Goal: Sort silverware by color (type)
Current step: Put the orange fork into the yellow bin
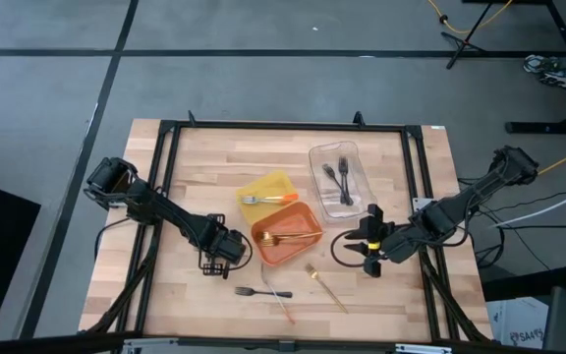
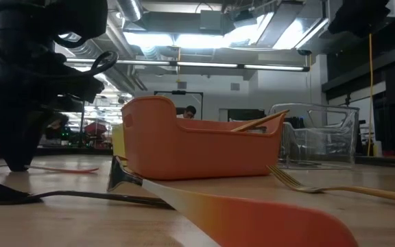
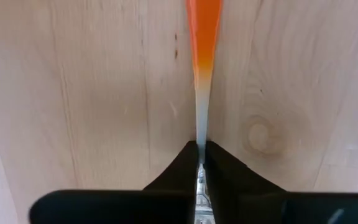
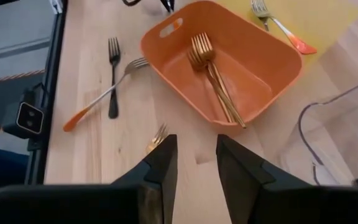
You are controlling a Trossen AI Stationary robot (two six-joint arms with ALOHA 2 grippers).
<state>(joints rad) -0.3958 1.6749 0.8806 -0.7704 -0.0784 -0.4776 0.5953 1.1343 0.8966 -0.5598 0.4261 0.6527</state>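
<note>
My left gripper [image 1: 222, 260] stands left of the orange tray [image 1: 285, 239], pointing down, shut on a silver utensil with an orange handle [image 3: 204, 37]. My right gripper [image 1: 367, 245] is open over bare wood right of that tray and touches nothing; the tines of a gold fork [image 4: 158, 135] show just past one finger. Near the table's near edge lie a black fork [image 1: 249, 292], a second orange-handled fork [image 1: 279, 301] crossing it, and the gold fork [image 1: 325, 286]. Gold forks [image 4: 213, 78] lie in the orange tray, an orange-handled fork [image 1: 268, 199] in the yellow tray, black forks [image 1: 338, 175] in the clear tray. My left gripper pinches the utensil's silver part [image 3: 201, 140], just below the orange handle, between its two fingers from above. The fingers straddle the thin shaft, and the handle runs straight out ahead of them. In the low view the handle [image 2: 70, 169] lies low along the table by the gripper's foot.
The yellow tray [image 1: 281, 183] sits behind the orange one, the clear tray [image 1: 314, 153] to its right toward the far edge. A black frame [image 1: 283, 126] runs around the tabletop. Open wood lies left of my left gripper and along the near right.
</note>
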